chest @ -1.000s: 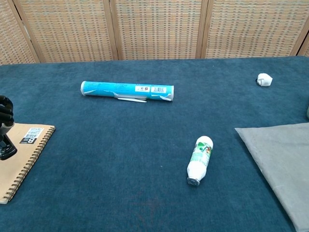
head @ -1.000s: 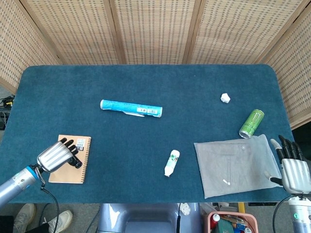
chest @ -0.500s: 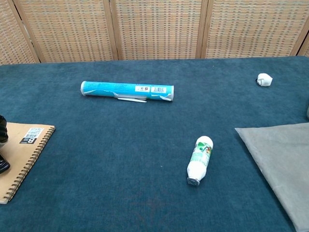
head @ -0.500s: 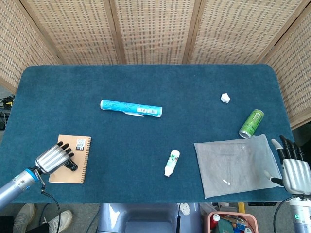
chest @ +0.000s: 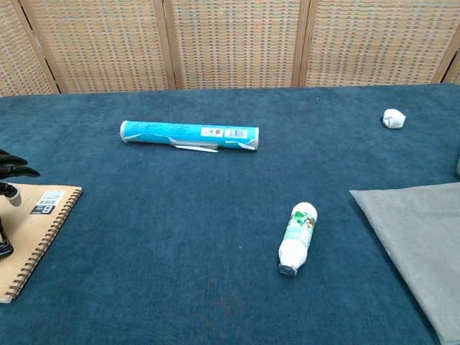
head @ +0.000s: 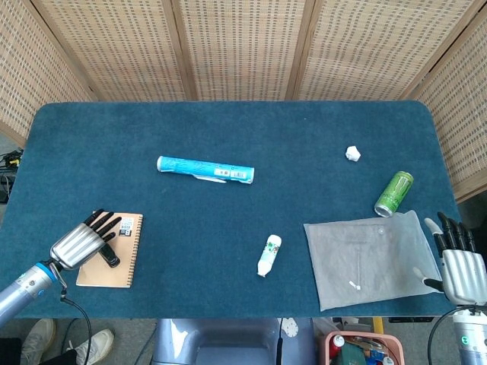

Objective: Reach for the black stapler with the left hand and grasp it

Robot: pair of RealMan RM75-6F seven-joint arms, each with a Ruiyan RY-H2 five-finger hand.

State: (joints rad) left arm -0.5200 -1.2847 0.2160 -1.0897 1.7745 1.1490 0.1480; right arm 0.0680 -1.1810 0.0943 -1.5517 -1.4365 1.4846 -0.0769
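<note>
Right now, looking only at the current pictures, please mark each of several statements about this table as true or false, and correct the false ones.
1. The black stapler lies on the spiral notebook. True.
2. The left hand has its fingers spread over the notebook. True.
3. The green can stands upright. False: it lies on its side, beside the grey cloth.
4. The small white bottle rests on the grey cloth. False: it lies on the blue table cover, apart from the cloth.
5. The right hand holds the can. False: it holds nothing.

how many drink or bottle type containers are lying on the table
2. A small white bottle lies on its side near the table's front middle, and a green can lies tilted at the right, just above the grey cloth.
</note>
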